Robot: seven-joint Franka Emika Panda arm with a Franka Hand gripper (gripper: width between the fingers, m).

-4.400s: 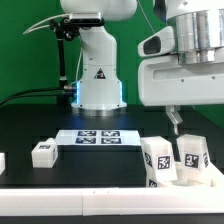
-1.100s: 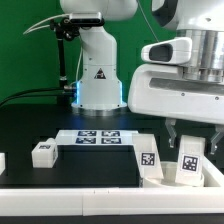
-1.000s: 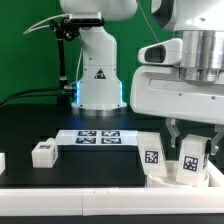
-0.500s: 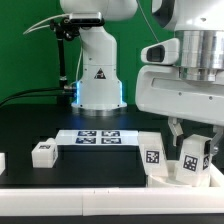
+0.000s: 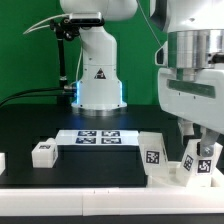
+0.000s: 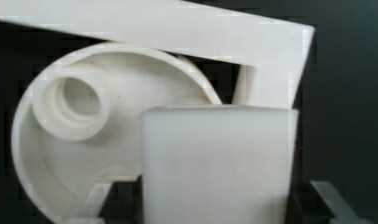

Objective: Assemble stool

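Jaws are clamped on a tilted leg (image 5: pixel 206 157) by the bench's near edge, exterior view's right; its top is hidden. Seat (image 6: pixel 70 130) just behind it, half blocked. Second leg (image 5: pixel 150 157) crowds close.

No words can be read, only a black triangle sign (image 5: pixel 100 74) on the arm's white base (image 5: pixel 98 93).

Centre of worktop (image 5: pixel 95 165): open, between the lone leg (image 5: pixel 42 153) at the exterior view's left and the upright leg (image 5: pixel 152 158). Exterior view's right: crowded. The end effector (image 5: pixel 198 140) grips a tilted leg (image 5: pixel 195 165), with the seat (image 6: pixel 70 110) close beyond. Rear: robot base (image 5: pixel 98 75), with the marker board (image 5: pixel 97 137) flat before it. Near edge: front bar (image 5: pixel 100 192).
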